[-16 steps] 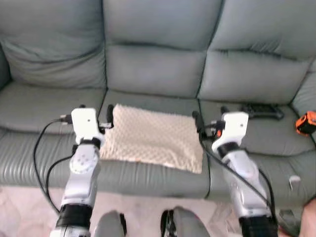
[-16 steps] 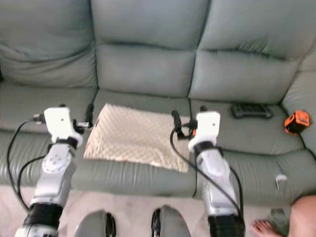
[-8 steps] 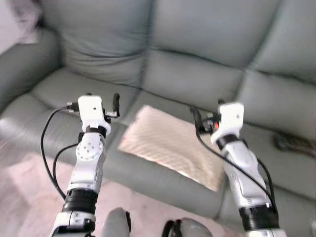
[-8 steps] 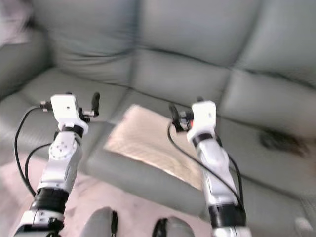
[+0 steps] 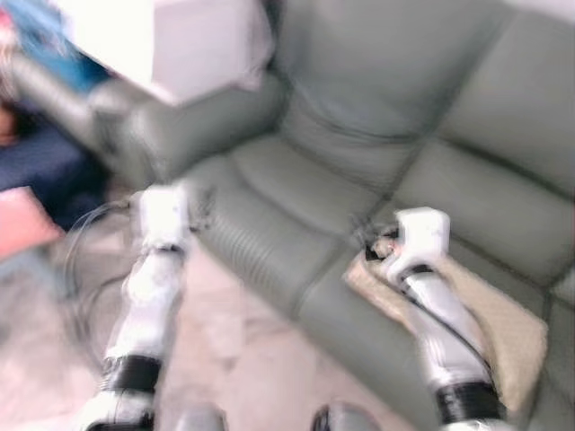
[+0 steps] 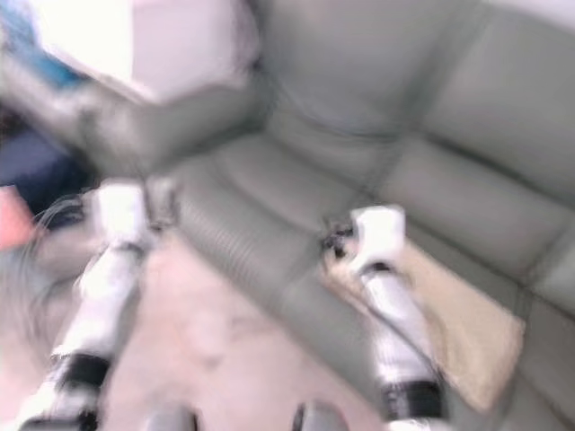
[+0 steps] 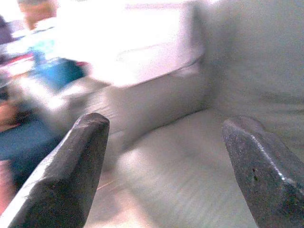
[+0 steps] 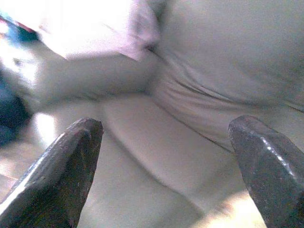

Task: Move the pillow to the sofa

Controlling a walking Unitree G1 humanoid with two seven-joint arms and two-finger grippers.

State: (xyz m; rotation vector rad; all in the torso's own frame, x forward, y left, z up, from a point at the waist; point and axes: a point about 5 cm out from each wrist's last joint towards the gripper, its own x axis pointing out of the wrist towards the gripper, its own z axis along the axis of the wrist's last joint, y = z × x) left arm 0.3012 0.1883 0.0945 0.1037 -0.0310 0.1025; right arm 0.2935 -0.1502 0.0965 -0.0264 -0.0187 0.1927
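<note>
The views are blurred by motion. A beige textured pillow (image 5: 503, 332) lies flat on the seat of the grey-green sofa (image 5: 296, 189), at the right of the head views. My right gripper (image 5: 370, 244) is held out over the pillow's near left corner, open with nothing in it; its wrist view looks across the sofa seat between wide-apart fingers (image 8: 61, 166). Out over the seat's front edge near the sofa's left armrest is my left gripper (image 5: 196, 208), and its fingers (image 7: 71, 171) also stand wide apart and empty.
A large white object (image 5: 171, 36) rests on the sofa's left armrest. A person in blue (image 5: 36, 171) sits at the far left beside something pink (image 5: 18, 224). Pale floor (image 5: 234, 359) lies in front of the sofa below my arms.
The whole picture has swung left, so the camera has turned. The pillow stays on the seat and now sits at the right. Both arms keep their raised pose with open fingers.
</note>
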